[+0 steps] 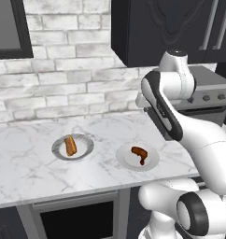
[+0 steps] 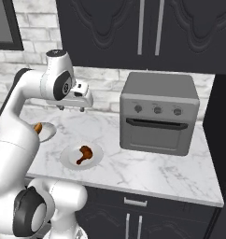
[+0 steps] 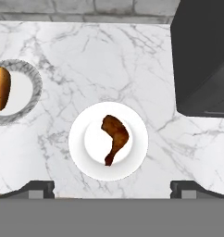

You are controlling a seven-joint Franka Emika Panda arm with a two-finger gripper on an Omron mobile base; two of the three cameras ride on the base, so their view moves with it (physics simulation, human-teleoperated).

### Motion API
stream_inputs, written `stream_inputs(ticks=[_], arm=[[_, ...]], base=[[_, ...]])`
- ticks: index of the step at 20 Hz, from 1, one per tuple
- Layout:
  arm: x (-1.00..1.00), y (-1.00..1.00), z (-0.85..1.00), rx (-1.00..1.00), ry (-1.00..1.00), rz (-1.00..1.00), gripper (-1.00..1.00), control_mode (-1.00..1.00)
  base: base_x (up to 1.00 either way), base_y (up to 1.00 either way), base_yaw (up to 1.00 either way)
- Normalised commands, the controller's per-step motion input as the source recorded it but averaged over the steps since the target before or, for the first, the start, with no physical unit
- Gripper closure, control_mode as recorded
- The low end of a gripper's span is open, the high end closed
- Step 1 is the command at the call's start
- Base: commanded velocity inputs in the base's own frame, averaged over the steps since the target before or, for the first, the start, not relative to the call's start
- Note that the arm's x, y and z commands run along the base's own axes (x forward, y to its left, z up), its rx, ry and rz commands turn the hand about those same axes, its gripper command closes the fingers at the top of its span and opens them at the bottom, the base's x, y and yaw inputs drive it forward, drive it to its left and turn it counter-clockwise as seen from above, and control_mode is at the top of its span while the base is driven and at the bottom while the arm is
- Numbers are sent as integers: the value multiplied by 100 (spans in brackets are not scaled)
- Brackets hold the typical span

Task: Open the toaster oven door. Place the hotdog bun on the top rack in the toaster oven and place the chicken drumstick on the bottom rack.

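- Dark grey boxy toaster oven (image 2: 159, 113), door (image 2: 155, 131) shut, stands to the right of the hand (image 2: 72, 108).
- Hand fingers spread apart, empty, above the reddish-brown drumstick (image 3: 115, 133).

marble counter (image 2: 147, 168), toaster oven (image 2: 159, 112), grey-rimmed plate (image 1: 73, 147), white plate (image 1: 138, 156)

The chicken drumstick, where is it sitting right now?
The chicken drumstick lies on a white plate on the marble counter, left of the toaster oven in the right base view; the hotdog bun sits on the neighbouring grey plate.
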Motion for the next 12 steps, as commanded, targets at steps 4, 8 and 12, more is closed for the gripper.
stream_inputs(ticks=[4, 8, 12], arm=[[0, 0, 0, 0, 0, 0, -100, -100], [0, 0, 0, 0, 0, 0, -100, -100], [0, 0, 0, 0, 0, 0, -100, -100]], base=[[0, 0, 0], [0, 0, 0], [0, 0, 0]])
